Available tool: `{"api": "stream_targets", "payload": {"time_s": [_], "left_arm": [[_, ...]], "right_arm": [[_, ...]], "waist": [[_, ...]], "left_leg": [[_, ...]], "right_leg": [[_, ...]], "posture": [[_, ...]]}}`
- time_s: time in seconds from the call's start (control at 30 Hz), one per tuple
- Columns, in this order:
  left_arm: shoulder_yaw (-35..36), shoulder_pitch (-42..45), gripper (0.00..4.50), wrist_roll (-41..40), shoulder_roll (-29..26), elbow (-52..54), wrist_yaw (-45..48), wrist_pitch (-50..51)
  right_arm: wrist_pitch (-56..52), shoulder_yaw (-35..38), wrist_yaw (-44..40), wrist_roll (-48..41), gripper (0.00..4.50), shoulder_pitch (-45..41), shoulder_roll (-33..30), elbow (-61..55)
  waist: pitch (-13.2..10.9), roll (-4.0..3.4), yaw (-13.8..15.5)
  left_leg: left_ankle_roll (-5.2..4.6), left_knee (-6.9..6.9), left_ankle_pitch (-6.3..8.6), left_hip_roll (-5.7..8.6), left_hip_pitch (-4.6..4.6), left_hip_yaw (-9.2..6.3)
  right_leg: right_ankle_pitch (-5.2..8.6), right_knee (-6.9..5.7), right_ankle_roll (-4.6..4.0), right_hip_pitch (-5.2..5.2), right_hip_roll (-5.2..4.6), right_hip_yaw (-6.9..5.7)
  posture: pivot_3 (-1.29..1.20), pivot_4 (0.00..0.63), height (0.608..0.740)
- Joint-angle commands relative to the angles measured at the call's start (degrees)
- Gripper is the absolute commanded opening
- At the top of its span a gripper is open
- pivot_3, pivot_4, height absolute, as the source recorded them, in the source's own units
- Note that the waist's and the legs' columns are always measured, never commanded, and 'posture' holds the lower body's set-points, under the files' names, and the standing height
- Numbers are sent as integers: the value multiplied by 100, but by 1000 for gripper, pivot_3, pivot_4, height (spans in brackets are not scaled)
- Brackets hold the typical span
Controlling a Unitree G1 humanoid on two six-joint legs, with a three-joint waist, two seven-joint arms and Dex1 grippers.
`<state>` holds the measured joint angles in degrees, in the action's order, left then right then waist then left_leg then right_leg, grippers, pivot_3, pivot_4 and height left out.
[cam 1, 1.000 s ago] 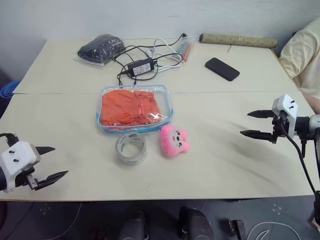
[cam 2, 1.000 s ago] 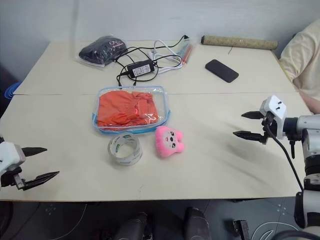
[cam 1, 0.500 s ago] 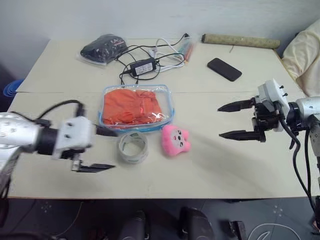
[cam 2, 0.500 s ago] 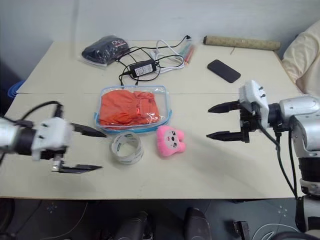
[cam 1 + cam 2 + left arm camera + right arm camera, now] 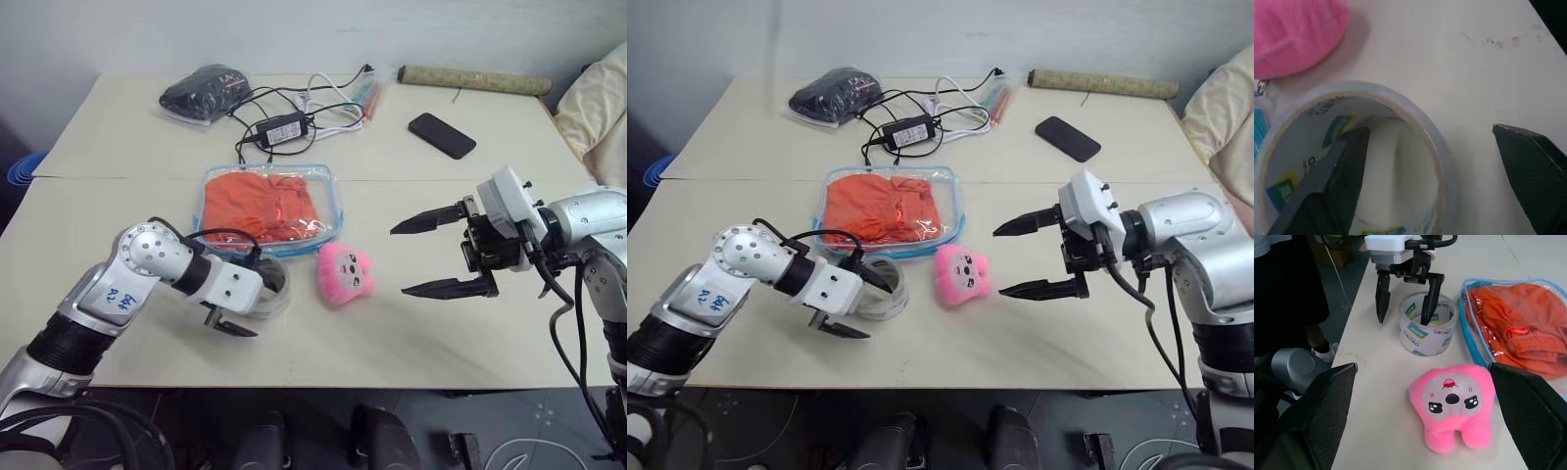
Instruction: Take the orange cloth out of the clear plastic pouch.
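The clear plastic pouch [image 5: 327, 192] lies flat mid-table with the orange cloth [image 5: 257, 203] inside it. Just in front of the pouch stands a tape roll [image 5: 270, 285]. My left gripper [image 5: 245, 305] is open at that roll. One finger [image 5: 1429, 298] reaches inside the ring and the other finger [image 5: 1382, 297] hangs outside its wall. The left wrist view has the roll [image 5: 1298, 166] close up under the gripper [image 5: 1427, 130]. My right gripper [image 5: 400, 261] hovers open and empty to the right of a pink plush toy [image 5: 343, 274], pointing towards it.
At the back of the table lie a bag of black stuff [image 5: 201, 91], a charger with tangled cables [image 5: 289, 127], a black phone [image 5: 441, 134] and a rolled mat [image 5: 465, 78]. A person in pale yellow [image 5: 602, 98] sits at the right edge.
My left gripper swung in from the table's left front edge to the tape roll and dipped one finger into it. My right gripper moved left towards the plush toy.
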<state>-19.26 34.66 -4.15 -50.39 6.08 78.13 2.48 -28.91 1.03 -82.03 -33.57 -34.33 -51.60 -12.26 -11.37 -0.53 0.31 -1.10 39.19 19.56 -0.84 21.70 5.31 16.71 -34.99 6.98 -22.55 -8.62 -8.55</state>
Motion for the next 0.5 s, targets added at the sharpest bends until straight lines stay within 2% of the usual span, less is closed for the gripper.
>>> {"api": "stream_targets", "payload": {"time_s": [0.03, 0.2, 0.3, 0.37, 0.5], "left_arm": [[56, 9, 2921, -77, 5, 122, 146, 33], [296, -164, 1257, -251, -65, 269, 178, 271], [527, -367, 421, -311, -223, 423, 127, 373], [790, -592, 306, -425, -349, 625, 21, 590], [1875, -1478, 305, -1105, -696, 1371, -340, 1678]], "right_arm": [[132, 344, -23, -147, 4500, 90, -152, -174], [188, 357, -50, -164, 4500, 81, -112, -94], [255, 306, -65, -147, 4500, 36, -57, -7], [305, 263, -93, -139, 4500, 15, -28, 39], [624, 120, 72, 113, 4500, -95, 216, 234]], "waist": [[0, 0, 1], [1, 2, -1], [0, 2, -15], [0, 2, -19], [-6, 14, -47]], "left_leg": [[0, 0, 0, 0, 0, 0], [0, 2, 0, -2, -1, -1], [0, 2, 0, -3, -1, -2], [0, 2, 0, -5, -1, -4], [-1, 0, 1, -14, -8, -19]], "right_leg": [[0, -1, 0, 0, 0, 0], [0, -5, 0, 0, 0, 1], [0, -5, 0, -1, 0, 1], [0, -5, 0, -1, 0, 2], [0, -11, 0, -6, 4, 19]], "posture": [[0, 150, 740], [0, 150, 740], [0, 150, 740], [0, 150, 740], [0, 150, 740]]}}
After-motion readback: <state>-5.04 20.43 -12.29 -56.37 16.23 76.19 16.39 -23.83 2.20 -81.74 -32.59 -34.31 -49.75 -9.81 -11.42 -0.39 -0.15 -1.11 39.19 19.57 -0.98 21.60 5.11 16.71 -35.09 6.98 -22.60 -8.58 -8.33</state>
